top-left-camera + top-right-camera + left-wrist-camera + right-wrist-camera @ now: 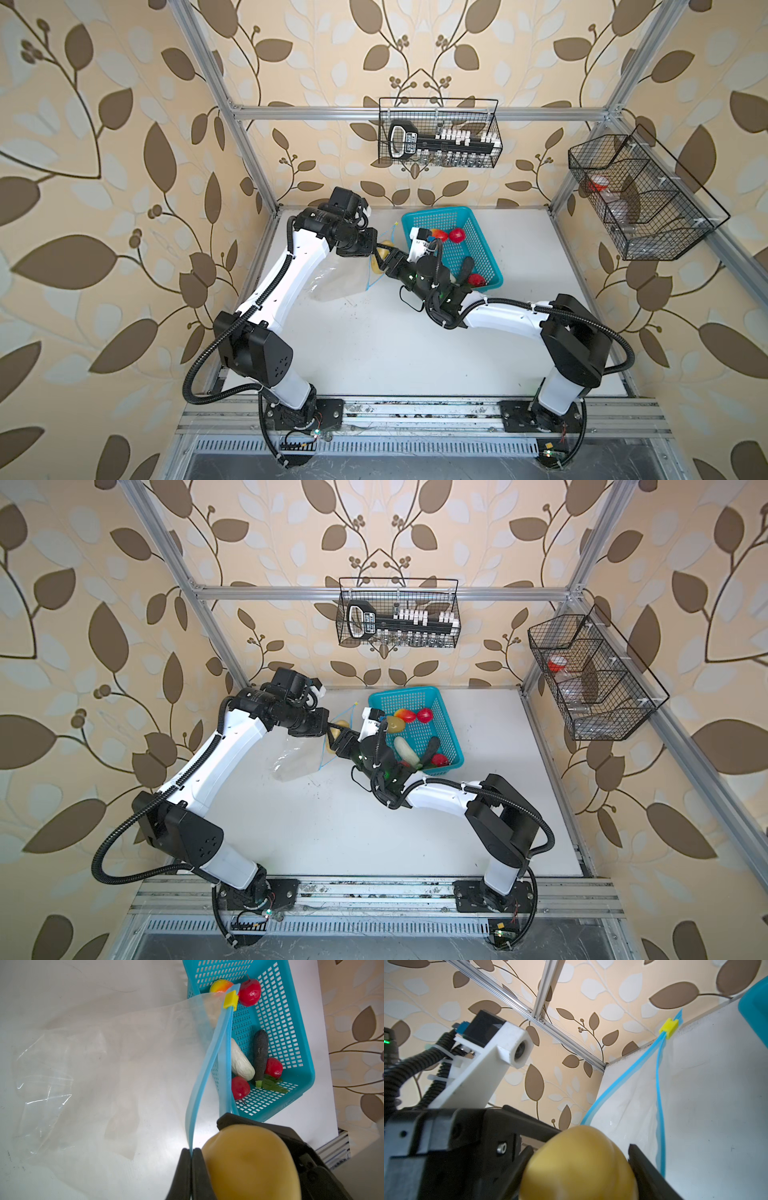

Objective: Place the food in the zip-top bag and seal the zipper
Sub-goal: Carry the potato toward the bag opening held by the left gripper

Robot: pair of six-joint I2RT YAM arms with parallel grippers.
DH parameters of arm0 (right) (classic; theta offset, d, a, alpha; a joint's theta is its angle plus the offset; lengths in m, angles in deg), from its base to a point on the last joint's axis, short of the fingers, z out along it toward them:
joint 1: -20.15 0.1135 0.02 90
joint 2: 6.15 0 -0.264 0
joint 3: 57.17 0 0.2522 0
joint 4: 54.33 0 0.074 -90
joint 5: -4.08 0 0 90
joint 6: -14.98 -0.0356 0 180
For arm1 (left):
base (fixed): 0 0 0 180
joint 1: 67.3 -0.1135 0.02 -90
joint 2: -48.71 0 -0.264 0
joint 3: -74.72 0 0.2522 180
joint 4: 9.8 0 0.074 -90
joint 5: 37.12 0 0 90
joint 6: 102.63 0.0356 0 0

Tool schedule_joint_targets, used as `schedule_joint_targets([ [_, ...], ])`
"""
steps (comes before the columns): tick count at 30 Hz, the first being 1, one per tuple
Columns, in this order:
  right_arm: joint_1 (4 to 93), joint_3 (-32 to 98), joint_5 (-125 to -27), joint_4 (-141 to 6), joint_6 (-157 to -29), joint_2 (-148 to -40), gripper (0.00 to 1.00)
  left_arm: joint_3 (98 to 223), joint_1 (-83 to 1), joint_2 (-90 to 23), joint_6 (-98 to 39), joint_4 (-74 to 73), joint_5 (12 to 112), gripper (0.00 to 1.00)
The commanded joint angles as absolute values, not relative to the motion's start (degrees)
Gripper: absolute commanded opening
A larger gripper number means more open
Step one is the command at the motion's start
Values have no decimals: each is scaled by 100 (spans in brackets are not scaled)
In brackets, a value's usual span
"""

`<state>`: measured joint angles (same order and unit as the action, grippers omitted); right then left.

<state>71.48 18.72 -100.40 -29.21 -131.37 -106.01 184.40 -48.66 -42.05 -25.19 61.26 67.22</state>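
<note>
- left gripper (191, 1152) is pinching fully closed on one lip of the zipper (207, 1064), holding that lip up so the mouth is gaping; it's gripping nothing else.
- right gripper (580, 1147) is carrying a tan potato (579, 1167), jaws standing partly apart around it.
- zip-top bag (93, 1068) is lying on the white table (374, 353) and looking empty. Its body is trailing toward the left arm's side and its mouth is facing the turquoise basket (309, 1078).
- key relation: the mouth slit is running from the left pinch out to the yellow slider (230, 1000) at the far end, toward the back wall.
- potato is sitting at the pinch end, just beside the left fingers. In the right wrist view it's showing between the two blue lips.
- bag interior is lying past the potato, away from the basket, so I'm reading the next push as going across the slit, not along it.
- gap is looking tightest at the slider end, so the potato risks snagging the loose lip there. The pinch end is offering more room.
- rest of the food is waiting in the basket: red fruits (250, 992), red-yellow fruit (220, 985), white vegetable (242, 1064), eggplant (260, 1053), green leaves (272, 1084). The right arm is nearer to them.
</note>
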Motion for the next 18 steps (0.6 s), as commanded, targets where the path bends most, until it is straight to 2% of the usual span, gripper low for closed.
schedule_joint_targets([
  [1, 7173, 1785, -10190, -2910, -13365, -10688, 20, 18679, -4928, -4139, -2590, 6206, 6685, 0],
  [18, 7161, 1645, -10121, -3203, -13513, -10749, 20, 18667, -4928, -3964, -2391, 6062, 6372, 0],
])
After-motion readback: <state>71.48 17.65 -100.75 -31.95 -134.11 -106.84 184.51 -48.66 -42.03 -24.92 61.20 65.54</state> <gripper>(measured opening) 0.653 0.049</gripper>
